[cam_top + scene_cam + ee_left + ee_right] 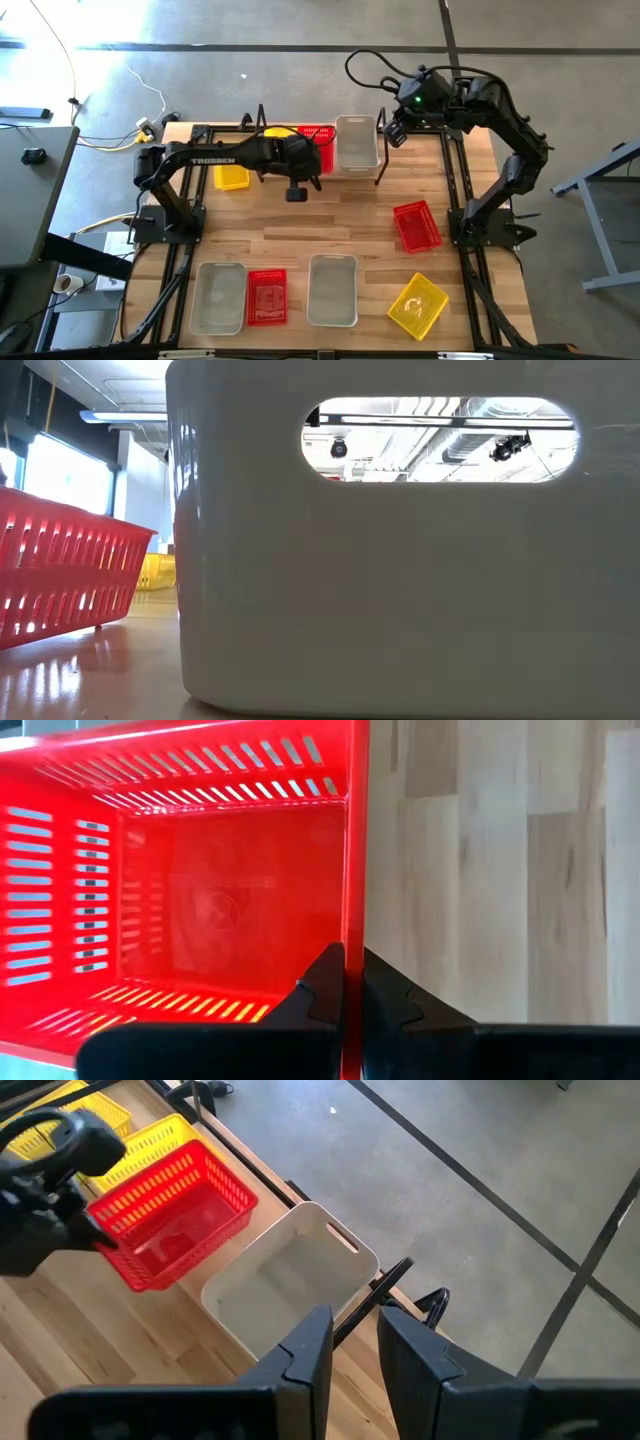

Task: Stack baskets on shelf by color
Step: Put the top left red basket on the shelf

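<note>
While the left gripper (353,982) pinches one side wall of a red slotted plastic basket (316,146), its two dark fingers pressed together on the thin rim as the left wrist view shows plainly, the step in hand looks to be the placing of that basket on the low black wire shelf (262,122) at the far edge of the wooden table (340,230). In the high view the red basket sits at the middle of the shelf, a yellow mesh basket (232,177) just beside it on the left and a translucent grey-white basket (357,143) just beside it on the right. The right gripper (353,1348) hangs above the far right end of the shelf, near the grey-white basket, its fingers parted a little with nothing between them. My guess is that the next move calls for the left fingers to release once the basket is seated square in its place, then a lift clear without dragging the wall. Well apart, on the near half of the table, lie two more grey-white baskets (218,297), two red ones (266,297) and one yellow (418,305), not yet stacked. The only legible writing is "TROSSEN" in white on the left arm (212,158); a faint embossed mark on the red basket's floor cannot be read.
</note>
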`<state>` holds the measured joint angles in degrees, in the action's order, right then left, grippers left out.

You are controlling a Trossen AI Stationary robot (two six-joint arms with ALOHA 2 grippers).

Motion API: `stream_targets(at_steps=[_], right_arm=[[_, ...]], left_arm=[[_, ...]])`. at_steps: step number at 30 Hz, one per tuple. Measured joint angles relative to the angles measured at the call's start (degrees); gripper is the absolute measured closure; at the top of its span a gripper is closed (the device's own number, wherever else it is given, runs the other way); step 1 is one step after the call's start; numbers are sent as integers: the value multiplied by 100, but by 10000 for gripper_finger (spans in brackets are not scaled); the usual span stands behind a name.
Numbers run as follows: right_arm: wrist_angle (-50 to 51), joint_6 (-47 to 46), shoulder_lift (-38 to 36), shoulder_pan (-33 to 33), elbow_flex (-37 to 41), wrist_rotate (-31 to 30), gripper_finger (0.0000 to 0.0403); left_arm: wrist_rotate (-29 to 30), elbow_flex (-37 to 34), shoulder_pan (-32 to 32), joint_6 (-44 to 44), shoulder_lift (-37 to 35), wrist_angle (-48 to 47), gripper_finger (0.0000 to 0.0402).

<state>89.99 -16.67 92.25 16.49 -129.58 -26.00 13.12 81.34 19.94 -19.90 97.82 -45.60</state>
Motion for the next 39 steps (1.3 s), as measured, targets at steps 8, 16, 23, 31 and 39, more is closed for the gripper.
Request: stream_targets(at_steps=[8, 16, 23, 31, 39], right_arm=[[0, -118, 0, 0, 0, -2, 332], [0, -133, 0, 0, 0, -2, 332], [-2, -133, 0, 0, 0, 0, 332], [-6, -149, 0, 0, 0, -1, 332], [-22, -151, 0, 0, 0, 0, 332]], left_arm=[[-419, 0, 409, -133, 245, 286, 401], [-564, -2, 584, -292, 542, 344, 401], [-524, 0, 718, -434, 779, 339, 401], [-579, 0, 751, -627, 885, 588, 401], [-648, 0, 823, -625, 945, 666, 401]])
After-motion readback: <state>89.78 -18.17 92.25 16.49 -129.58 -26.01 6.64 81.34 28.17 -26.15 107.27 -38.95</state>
